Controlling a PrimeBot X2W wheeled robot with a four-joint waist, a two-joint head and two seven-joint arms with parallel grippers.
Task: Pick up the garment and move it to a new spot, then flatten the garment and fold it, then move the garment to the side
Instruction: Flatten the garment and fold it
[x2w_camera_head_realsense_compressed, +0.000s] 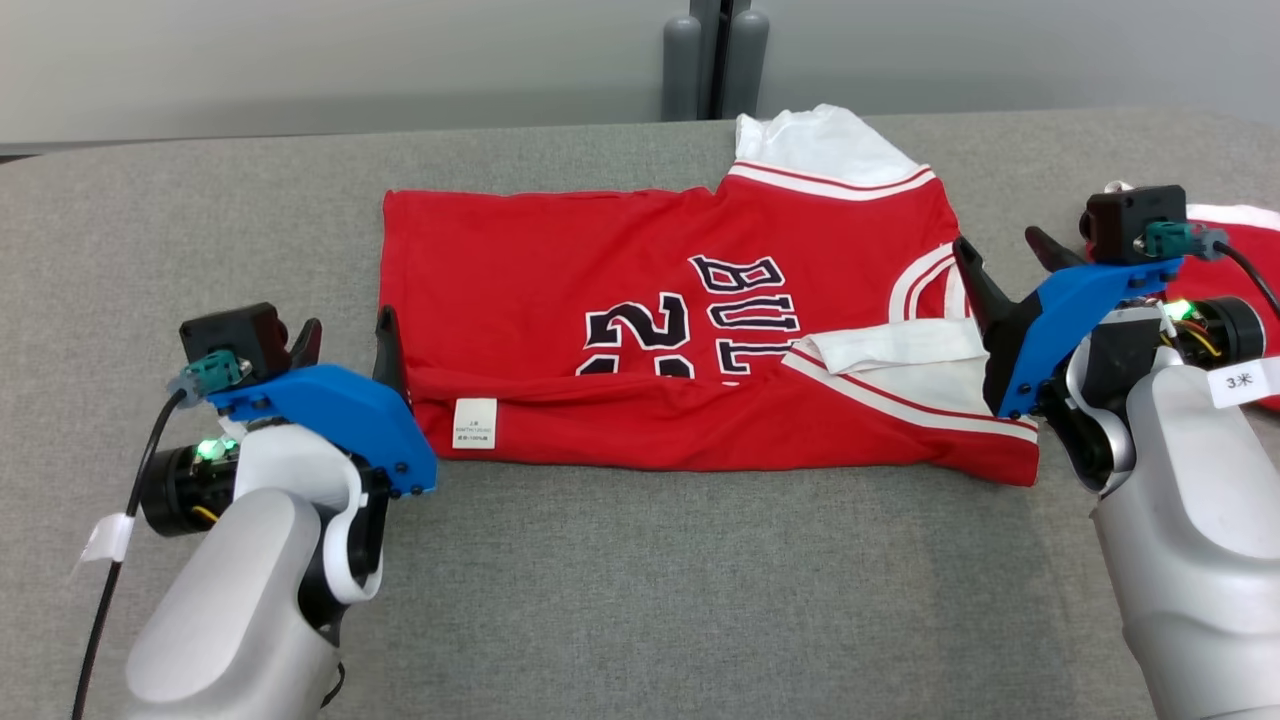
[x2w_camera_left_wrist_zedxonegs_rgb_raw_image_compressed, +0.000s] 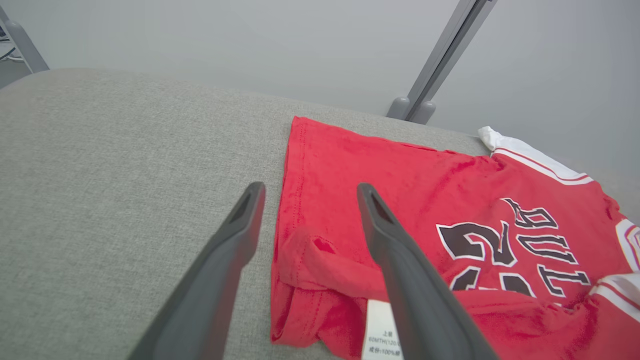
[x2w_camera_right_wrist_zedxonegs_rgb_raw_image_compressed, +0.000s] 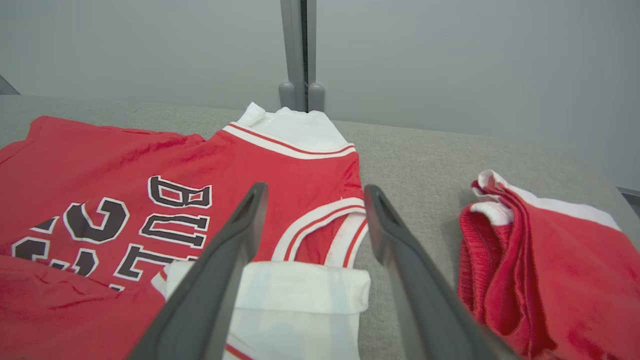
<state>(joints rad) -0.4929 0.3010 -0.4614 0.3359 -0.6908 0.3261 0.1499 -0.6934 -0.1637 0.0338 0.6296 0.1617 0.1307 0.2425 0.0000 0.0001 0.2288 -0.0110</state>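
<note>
Both splayed, empty: L gripper (x2w_camera_head_realsense_compressed: 348, 320), R gripper (x2w_camera_head_realsense_compressed: 995, 238) at opposite ends of jersey (x2w_camera_head_realsense_compressed: 560, 260)

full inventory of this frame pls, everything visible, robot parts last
jersey: 1, red with white sleeves and black-and-white lettering, spread across the middle of the table, near edge folded up over itself
care label: 1, white, on the jersey's folded near edge, at its left end
second garment: 1, red with white trim, folded in layers on the table to the right of the jersey, apart from it
table: 1, grey fabric-covered, under everything
posts: 2, grey, side by side behind the table's far edge
wall: 1, pale grey, behind the table
left gripper: 1, dark fingers, blue mount, open at the jersey's left edge
right gripper: 1, same colours, open at the jersey's right end
</note>
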